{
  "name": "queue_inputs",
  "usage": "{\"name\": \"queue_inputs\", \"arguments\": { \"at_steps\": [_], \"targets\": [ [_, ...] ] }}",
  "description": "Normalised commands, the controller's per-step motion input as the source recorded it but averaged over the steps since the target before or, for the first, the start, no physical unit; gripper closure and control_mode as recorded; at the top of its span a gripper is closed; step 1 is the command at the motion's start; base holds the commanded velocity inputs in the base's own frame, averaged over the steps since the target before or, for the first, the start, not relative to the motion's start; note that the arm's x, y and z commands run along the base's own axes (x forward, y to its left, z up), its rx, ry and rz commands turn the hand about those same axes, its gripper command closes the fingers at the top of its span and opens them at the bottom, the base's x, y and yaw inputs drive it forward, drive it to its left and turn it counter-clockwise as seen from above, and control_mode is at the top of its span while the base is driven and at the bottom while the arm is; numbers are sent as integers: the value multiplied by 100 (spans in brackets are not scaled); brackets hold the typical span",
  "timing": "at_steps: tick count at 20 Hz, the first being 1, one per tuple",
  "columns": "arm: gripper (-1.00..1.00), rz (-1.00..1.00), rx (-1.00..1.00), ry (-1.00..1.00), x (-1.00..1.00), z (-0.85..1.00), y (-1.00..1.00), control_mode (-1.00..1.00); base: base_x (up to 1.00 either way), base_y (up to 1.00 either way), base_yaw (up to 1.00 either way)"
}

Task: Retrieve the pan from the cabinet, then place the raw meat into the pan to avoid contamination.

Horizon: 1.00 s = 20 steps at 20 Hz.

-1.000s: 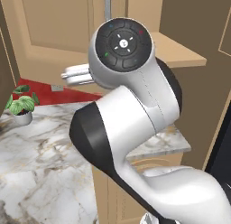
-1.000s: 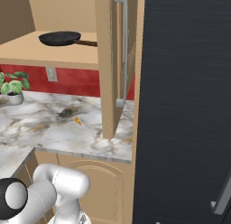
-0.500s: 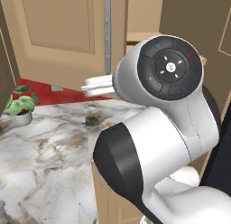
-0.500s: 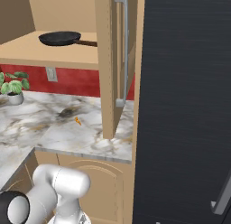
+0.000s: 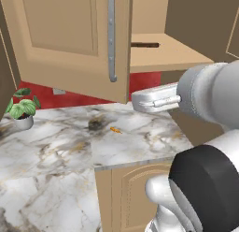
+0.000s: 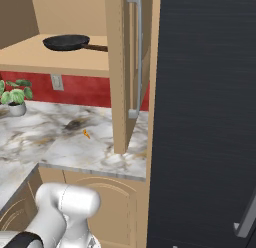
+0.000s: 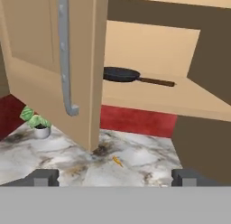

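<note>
With the cabinet [image 7: 49, 69] door standing open, the pan [image 7: 121, 74] is resting on the shelf [image 7: 149, 94], ungrasped, while the empty gripper [image 7: 115, 177] is spread wide, facing it.

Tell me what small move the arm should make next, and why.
Probably reach forward and up toward the pan. The cabinet door is already swung open, the pan sits untouched on the shelf with its handle pointing right, and the gripper is well short of it, jaws wide and empty.
</note>
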Motion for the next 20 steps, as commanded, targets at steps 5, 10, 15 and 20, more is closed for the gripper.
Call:
{"name": "queue_inputs", "arguments": {
  "at_steps": [5, 10, 15, 20],
  "targets": [
    [-100, 20, 1, -15, -2, -4, -71, -100, 0, 0, 0],
    [-100, 18, 0, -13, 0, -6, -72, -100, 0, 0, 0],
    [-100, 9, -10, -4, 0, -2, -52, -100, 0, 0, 0],
    [-100, 3, -27, -1, 4, -6, -15, -100, 0, 0, 0]
  ]
}}
